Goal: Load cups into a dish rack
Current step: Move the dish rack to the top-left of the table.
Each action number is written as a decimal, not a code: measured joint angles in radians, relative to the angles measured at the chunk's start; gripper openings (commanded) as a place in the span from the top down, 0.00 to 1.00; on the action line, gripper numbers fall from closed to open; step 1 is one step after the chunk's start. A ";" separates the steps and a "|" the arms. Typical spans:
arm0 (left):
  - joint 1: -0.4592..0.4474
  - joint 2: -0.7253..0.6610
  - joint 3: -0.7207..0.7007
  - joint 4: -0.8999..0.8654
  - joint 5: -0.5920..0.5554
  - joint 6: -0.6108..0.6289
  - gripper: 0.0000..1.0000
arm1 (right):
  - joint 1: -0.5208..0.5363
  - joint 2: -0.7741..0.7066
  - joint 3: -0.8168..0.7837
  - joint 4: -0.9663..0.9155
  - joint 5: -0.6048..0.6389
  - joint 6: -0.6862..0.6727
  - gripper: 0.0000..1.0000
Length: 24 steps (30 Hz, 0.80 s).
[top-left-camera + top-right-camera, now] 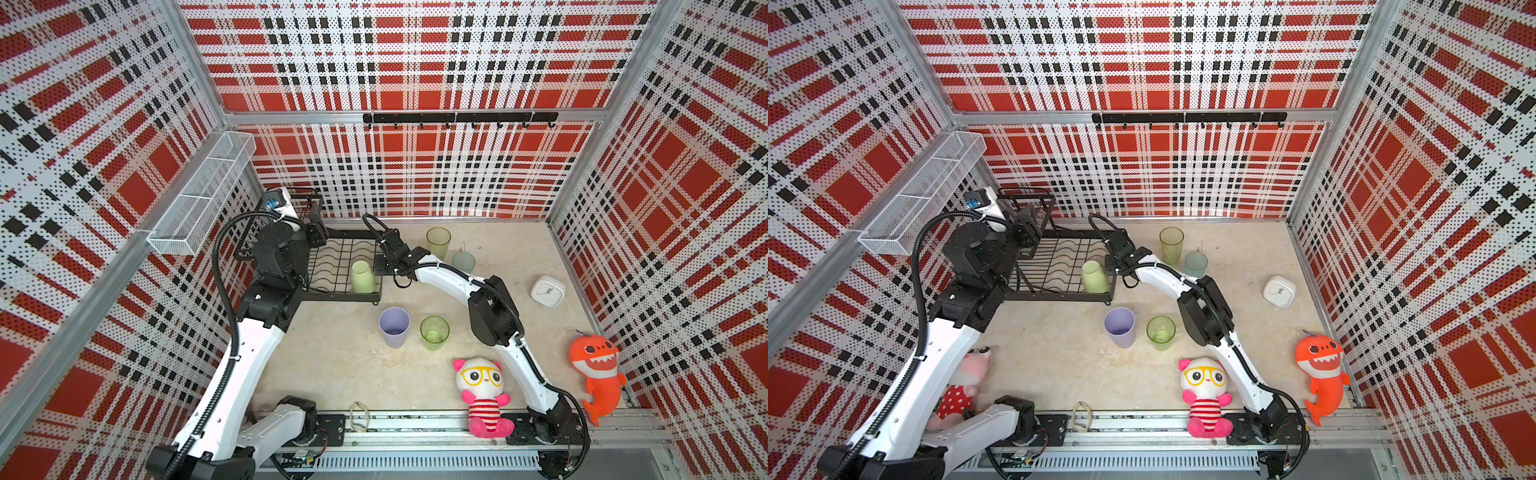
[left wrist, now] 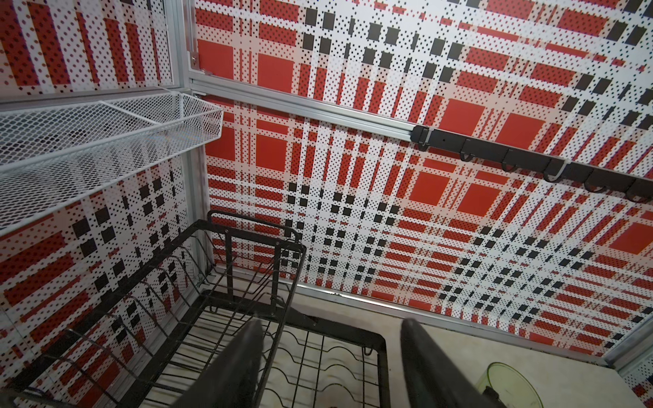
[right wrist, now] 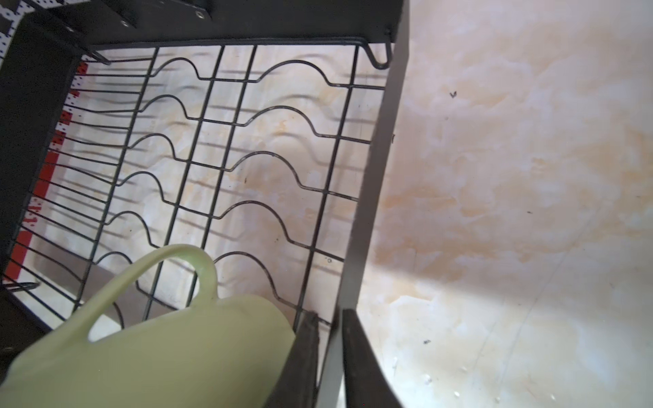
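The black wire dish rack [image 1: 345, 296] [image 1: 1059, 297] stands at the back left. A pale green mug [image 1: 362, 277] [image 3: 159, 346] lies upside down in the lower tray's front right corner. My right gripper [image 1: 381, 270] [image 3: 327, 318] is shut on the rack's right rim bar [image 3: 374, 176], just beside the mug. My left gripper [image 1: 316, 212] [image 2: 332, 328] hangs open and empty over the tray near the raised basket [image 2: 254, 233]. Standing upright on the table are an olive-green tumbler [image 1: 438, 243], a teal tumbler [image 1: 463, 262], a lavender cup [image 1: 394, 326] and a bright green tumbler [image 1: 434, 332].
A white square clock [image 1: 547, 291] sits at the right. A panda plush [image 1: 484, 395] and an orange shark plush [image 1: 596, 374] lie near the front rail, and a pink plush [image 1: 963, 382] lies under the left arm. A white mesh basket [image 1: 203, 195] and a hook rail [image 1: 459, 117] hang on the walls.
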 measured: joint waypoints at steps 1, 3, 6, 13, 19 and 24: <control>0.000 0.000 0.000 0.000 -0.002 0.000 0.35 | 0.001 0.000 0.000 0.000 0.007 -0.002 0.90; -0.011 0.000 0.000 0.000 -0.008 0.000 0.35 | 0.004 0.000 0.000 0.000 0.035 0.009 0.94; -0.034 0.000 0.000 -0.001 -0.017 0.001 0.35 | 0.003 0.000 0.000 -0.004 0.071 0.011 0.97; -0.051 -0.005 0.000 -0.004 -0.029 0.006 0.35 | 0.002 -0.018 -0.030 -0.001 0.123 0.009 1.00; -0.076 -0.014 0.010 -0.007 -0.045 0.019 0.35 | -0.013 -0.080 -0.130 0.017 0.143 0.002 1.00; -0.100 -0.021 0.018 -0.003 -0.051 0.029 0.35 | -0.029 -0.134 -0.213 0.022 0.158 -0.008 1.00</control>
